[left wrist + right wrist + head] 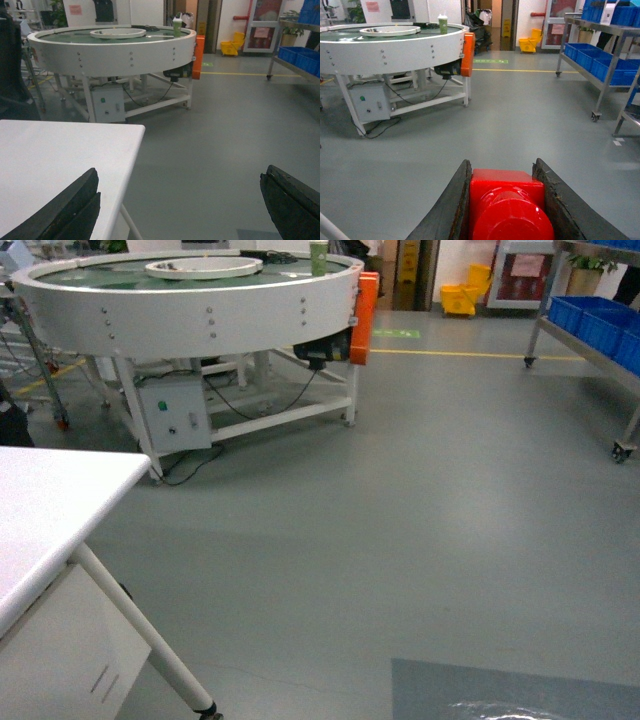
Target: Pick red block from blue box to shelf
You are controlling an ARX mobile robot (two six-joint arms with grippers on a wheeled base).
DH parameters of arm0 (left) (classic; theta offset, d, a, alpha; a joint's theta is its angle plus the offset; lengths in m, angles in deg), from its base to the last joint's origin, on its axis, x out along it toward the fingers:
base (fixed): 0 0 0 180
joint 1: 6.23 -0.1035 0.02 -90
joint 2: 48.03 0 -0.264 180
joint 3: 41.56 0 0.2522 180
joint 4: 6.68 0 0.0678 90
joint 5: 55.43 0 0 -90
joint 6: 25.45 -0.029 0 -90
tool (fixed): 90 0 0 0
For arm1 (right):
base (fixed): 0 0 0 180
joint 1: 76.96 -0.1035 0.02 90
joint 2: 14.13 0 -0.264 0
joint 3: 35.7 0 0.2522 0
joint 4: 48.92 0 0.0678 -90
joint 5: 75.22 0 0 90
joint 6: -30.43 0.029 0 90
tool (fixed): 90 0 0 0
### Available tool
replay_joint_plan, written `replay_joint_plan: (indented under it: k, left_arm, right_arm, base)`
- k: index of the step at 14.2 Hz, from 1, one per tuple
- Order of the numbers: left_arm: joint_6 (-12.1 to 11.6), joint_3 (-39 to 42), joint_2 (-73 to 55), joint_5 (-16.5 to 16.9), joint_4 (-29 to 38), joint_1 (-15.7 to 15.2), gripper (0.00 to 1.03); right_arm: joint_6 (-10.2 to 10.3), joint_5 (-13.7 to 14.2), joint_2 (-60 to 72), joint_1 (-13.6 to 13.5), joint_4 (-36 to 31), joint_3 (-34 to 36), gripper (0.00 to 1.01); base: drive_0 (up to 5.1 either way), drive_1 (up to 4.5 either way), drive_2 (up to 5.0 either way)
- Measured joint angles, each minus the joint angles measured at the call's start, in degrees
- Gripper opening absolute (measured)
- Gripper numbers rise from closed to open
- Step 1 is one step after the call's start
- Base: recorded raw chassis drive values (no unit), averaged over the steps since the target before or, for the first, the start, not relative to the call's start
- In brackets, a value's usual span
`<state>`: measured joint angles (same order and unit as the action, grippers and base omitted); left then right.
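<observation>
The right end effector (pixel 507 200) is clamped on the red block (pixel 509 207), which sits between its two dark fingers (pixel 452 210), stud facing the right wrist camera. The block is already out of the blue box. The left end effector (pixel 180 210) holds nothing; its fingers (pixel 70 207) stand wide apart at the lower corners of the left wrist view, above the corner of a white table (pixel 60 160).

The coming move turns on the shelf. In the right wrist view a steel rack on castors (pixel 600 55), loaded with dark blue crates (pixel 592 57), stands ahead and to the right of the held block, well apart from it across open grey floor (pixel 510 120). It lies on the right arm's side, so the arm carrying the block is the nearer one. Whether this rack is the intended shelf is a judgement, not certain. The base probably has to roll closer before any placing.

A large round white conveyor table (pixel 190 305) with a green cup (pixel 318 258) on its top fills the left background.

The head view shows neither arm. The rack is cut off at the right edge in every view, so its free tiers cannot be made out. The block's lower half is cut off by the frame, so its long axis cannot be told.
</observation>
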<state>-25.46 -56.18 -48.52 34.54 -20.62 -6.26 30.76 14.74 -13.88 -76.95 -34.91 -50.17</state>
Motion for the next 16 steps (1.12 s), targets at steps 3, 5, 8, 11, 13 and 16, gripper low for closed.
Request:
replay_joint_plan:
  k: [3,5,8,11,13,16]
  left_arm:
    - [0.0,0.0,0.0,0.0,0.0,0.0,0.98]
    - [0.0,0.0,0.0,0.0,0.0,0.0,0.98]
    - [0.0,0.0,0.0,0.0,0.0,0.0,0.98]
    - [0.0,0.0,0.0,0.0,0.0,0.1,0.98]
    - [0.0,0.0,0.0,0.0,0.0,0.1,0.98]
    - [0.0,0.0,0.0,0.0,-0.2,0.1,0.98]
  right_arm:
    - [0.0,0.0,0.0,0.0,0.0,0.0,0.29]
    - [0.0,0.0,0.0,0.0,0.0,0.0,0.29]
    - [0.0,0.0,0.0,0.0,0.0,0.0,0.29]
    - [0.0,0.0,0.0,0.0,0.0,0.0,0.29]
    - [0.0,0.0,0.0,0.0,0.0,0.0,0.29]
    - [0.0,0.0,0.0,0.0,0.0,0.0,0.29]
  base:
    - [-1.6,-1.56,-1.6]
    - [-1.6,-1.56,-1.6]
    - [-1.6,-1.56,-1.6]
    - [-1.6,-1.56,-1.6]
    - [-0.1,4.03,-4.2]
    - [-0.1,4.03,-4.2]
